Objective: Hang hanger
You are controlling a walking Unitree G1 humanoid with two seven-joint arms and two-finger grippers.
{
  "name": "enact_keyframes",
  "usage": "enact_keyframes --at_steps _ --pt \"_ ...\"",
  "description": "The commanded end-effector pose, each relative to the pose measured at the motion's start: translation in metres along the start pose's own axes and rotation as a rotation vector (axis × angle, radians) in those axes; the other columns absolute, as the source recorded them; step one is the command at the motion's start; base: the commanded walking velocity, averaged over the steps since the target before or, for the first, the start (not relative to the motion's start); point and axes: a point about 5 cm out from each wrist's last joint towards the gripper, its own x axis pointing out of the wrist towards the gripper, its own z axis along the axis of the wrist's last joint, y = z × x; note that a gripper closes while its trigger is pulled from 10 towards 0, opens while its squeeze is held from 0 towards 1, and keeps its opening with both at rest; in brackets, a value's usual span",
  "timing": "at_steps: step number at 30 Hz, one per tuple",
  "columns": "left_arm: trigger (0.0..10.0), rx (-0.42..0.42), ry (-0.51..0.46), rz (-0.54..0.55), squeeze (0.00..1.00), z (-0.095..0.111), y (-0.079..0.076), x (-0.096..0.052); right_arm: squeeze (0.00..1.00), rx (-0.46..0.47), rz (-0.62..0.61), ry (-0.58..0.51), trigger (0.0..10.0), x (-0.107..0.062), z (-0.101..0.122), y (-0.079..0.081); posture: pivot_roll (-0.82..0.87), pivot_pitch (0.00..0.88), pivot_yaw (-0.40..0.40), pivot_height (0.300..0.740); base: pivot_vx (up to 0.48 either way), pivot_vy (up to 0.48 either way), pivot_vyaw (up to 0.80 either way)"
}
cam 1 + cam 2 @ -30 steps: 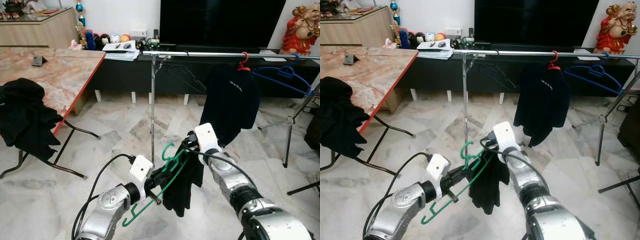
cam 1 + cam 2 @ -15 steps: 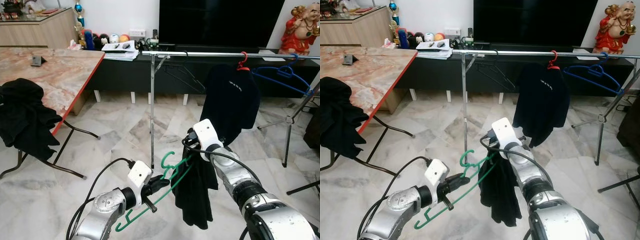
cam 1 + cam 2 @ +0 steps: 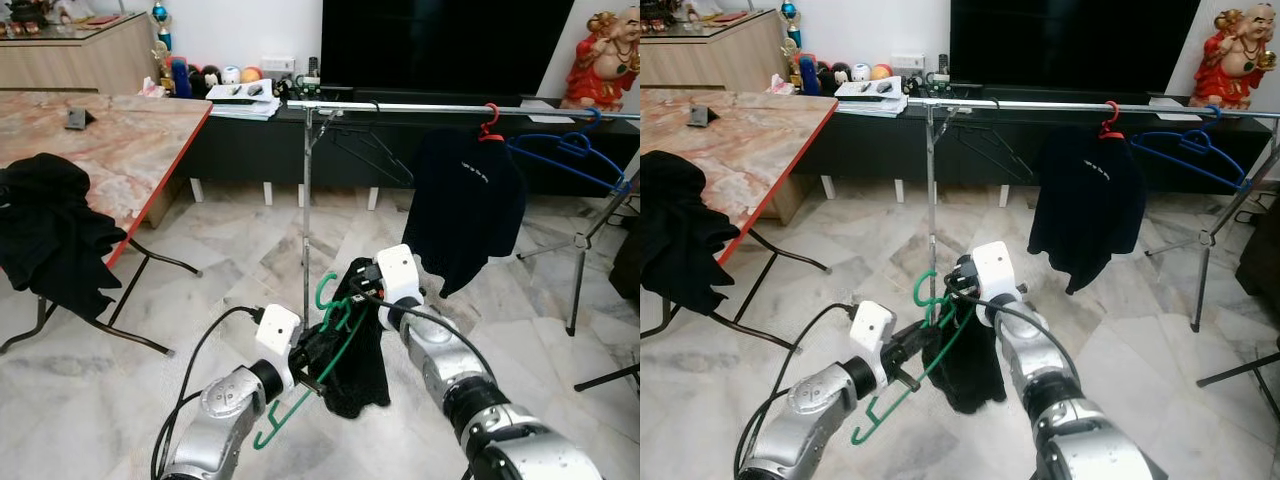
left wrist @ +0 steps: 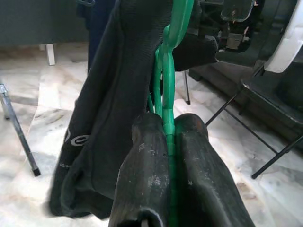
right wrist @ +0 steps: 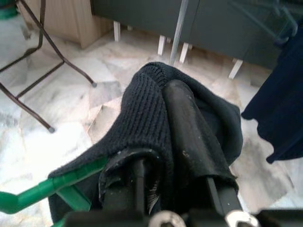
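My left gripper [image 3: 312, 362] is shut on the shoulder arm of a green hanger [image 3: 341, 345], which it holds tilted above the floor; the left wrist view has its fingers [image 4: 144, 156] pinching the green hanger [image 4: 163, 71]. A black garment [image 3: 362, 352] is bunched over the hanger's upper end, beside its hook [image 3: 324, 291]. My right gripper [image 3: 356, 284] is shut on the garment's top, with the black garment [image 5: 147, 99] wrapped over its fingers [image 5: 185, 135]. Farther back runs the silver clothes rail [image 3: 400, 106].
A black shirt on a red hanger [image 3: 465, 205], a blue hanger [image 3: 565, 150] and a thin black hanger [image 3: 370, 150] hang from the rail. The rack's upright pole [image 3: 306, 220] stands just behind my grippers. A folding table [image 3: 110, 140] with black cloth [image 3: 50, 235] is at left.
The right gripper has moved left and closer to the hanger's hook, and the black garment, which hung long, is now bunched up over the hanger. The left gripper has risen slightly.
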Motion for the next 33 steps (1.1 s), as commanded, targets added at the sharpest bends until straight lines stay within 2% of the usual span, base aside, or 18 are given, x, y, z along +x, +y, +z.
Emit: enact_keyframes --at_steps 1,3,4,5,6,8,12,13,16,17,18,19,20,25,29,33 --pt "10.0 -0.014 -0.041 0.005 0.0 0.005 -0.003 0.007 0.0 0.059 0.037 -0.128 10.0 0.003 0.02 0.005 0.06 0.007 -0.072 0.74 0.0 0.0 0.0" --pt "10.0 -0.026 -0.068 0.043 0.0 0.007 -0.001 0.01 0.0 0.199 0.04 -0.186 10.0 0.002 0.026 0.008 0.06 0.007 -0.078 0.74 0.0 0.0 0.0" --pt "10.0 -0.034 -0.08 0.057 0.0 0.008 0.0 0.011 0.0 0.243 0.052 -0.197 10.0 0.002 0.026 0.01 0.06 0.007 -0.078 0.74 0.0 0.0 0.0" --pt "10.0 -0.034 -0.08 0.057 0.0 0.008 0.0 0.011 0.0 0.243 0.052 -0.197 10.0 0.002 0.026 0.01 0.06 0.007 -0.078 0.74 0.0 0.0 0.0" --pt "10.0 -0.058 -0.107 0.084 0.0 0.012 0.003 0.013 0.0 0.316 0.095 -0.223 10.0 -0.001 0.024 0.017 0.06 0.009 -0.077 0.74 0.0 0.0 0.0" --pt "10.0 -0.077 -0.132 0.125 0.0 0.015 0.006 0.014 0.0 0.339 0.163 -0.25 10.0 -0.005 0.022 0.028 0.06 0.01 -0.074 0.74 0.0 0.0 0.0" --pt "10.0 -0.08 -0.135 0.14 0.0 0.015 0.007 0.015 0.0 0.329 0.207 -0.282 10.0 -0.008 0.021 0.032 0.05 0.011 -0.068 0.74 0.0 0.0 0.0" --pt "10.0 -0.084 -0.139 0.139 0.0 0.015 0.007 0.015 0.0 0.398 0.254 -0.297 10.0 -0.01 0.024 0.033 0.05 0.011 -0.067 0.74 0.0 0.0 0.0" --pt "10.0 -0.088 -0.146 0.143 0.0 0.015 0.008 0.015 0.0 0.423 0.305 -0.297 10.0 -0.012 0.025 0.036 0.05 0.013 -0.067 0.74 0.0 0.0 0.0" --pt "10.0 -0.088 -0.146 0.143 0.0 0.015 0.008 0.015 0.0 0.423 0.305 -0.297 10.0 -0.012 0.025 0.036 0.05 0.013 -0.067 0.74 0.0 0.0 0.0" --pt "10.0 -0.09 -0.154 0.148 0.0 0.016 0.008 0.016 0.0 0.362 0.365 -0.255 10.0 -0.014 0.019 0.04 0.05 0.013 -0.067 0.74 0.0 0.0 0.0" --pt "10.0 -0.09 -0.154 0.148 0.0 0.016 0.008 0.016 0.0 0.362 0.365 -0.255 10.0 -0.014 0.019 0.04 0.05 0.013 -0.067 0.74 0.0 0.0 0.0" --pt "10.0 -0.094 -0.161 0.151 0.0 0.017 0.008 0.016 0.0 0.311 0.422 -0.225 10.0 -0.018 0.014 0.044 0.05 0.018 -0.067 0.74 0.0 0.0 0.0" --pt "10.0 -0.094 -0.165 0.15 0.0 0.017 0.007 0.016 0.0 0.255 0.541 -0.24 10.0 -0.028 0.014 0.05 0.05 0.021 -0.065 0.74 0.0 0.0 0.0" --pt "10.0 -0.092 -0.166 0.161 0.0 0.016 0.01 0.014 0.0 0.208 0.458 -0.199 10.0 -0.027 0.009 0.036 0.05 0.019 -0.065 0.74 0.0 0.0 0.0" --pt "10.0 -0.091 -0.173 0.174 0.0 0.017 0.012 0.012 0.0 0.199 0.377 -0.166 10.0 -0.026 0.005 0.025 0.05 0.016 -0.068 0.74 0.0 0.0 0.0"
